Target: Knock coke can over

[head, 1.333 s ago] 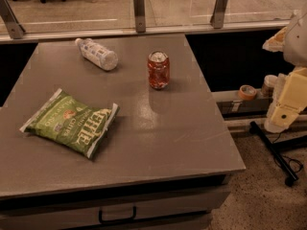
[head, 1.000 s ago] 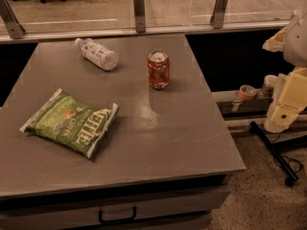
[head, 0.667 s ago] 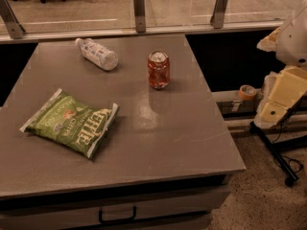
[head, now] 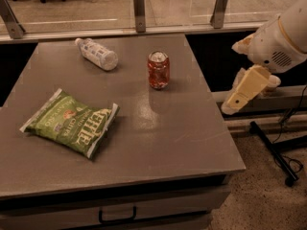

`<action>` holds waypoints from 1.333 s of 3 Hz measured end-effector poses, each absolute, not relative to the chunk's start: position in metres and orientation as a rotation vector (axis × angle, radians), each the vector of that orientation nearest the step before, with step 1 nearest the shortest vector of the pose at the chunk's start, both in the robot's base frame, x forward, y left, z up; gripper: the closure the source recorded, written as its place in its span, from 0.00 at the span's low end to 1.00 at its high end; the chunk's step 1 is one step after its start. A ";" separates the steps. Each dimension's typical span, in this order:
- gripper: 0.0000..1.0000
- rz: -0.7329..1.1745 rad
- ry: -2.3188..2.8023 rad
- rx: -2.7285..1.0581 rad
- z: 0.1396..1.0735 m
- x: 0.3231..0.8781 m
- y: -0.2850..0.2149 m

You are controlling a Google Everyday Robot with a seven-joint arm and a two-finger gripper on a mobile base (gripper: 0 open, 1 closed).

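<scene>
End effector point(head: 240, 96): right of frame, beyond the right edge of the surface point(head: 144, 143), well apart from the coke can point(head: 159, 70). How far open: fully. Nothing seen in it.

Coke can: upright, upper centre of the surface.

Risks, as judged: a low or glancing push may slide the can, not tip it. An over-long sweep may strike the water bottle point(head: 97, 54), upper left.

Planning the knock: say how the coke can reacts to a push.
The coke can stands upright, taller than wide, so it probably tips. Once down, it likely rolls. The gripper hangs right of the table.
</scene>
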State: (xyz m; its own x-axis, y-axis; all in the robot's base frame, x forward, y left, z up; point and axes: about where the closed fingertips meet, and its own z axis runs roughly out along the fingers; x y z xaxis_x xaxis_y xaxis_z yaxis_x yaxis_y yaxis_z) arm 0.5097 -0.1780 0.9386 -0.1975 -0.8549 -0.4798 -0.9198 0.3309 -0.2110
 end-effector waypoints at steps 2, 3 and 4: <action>0.00 0.341 1.859 -1.374 0.923 0.574 -0.165; 0.00 0.454 1.767 -1.268 0.916 0.605 -0.155; 0.00 0.558 1.689 -1.237 0.906 0.624 -0.125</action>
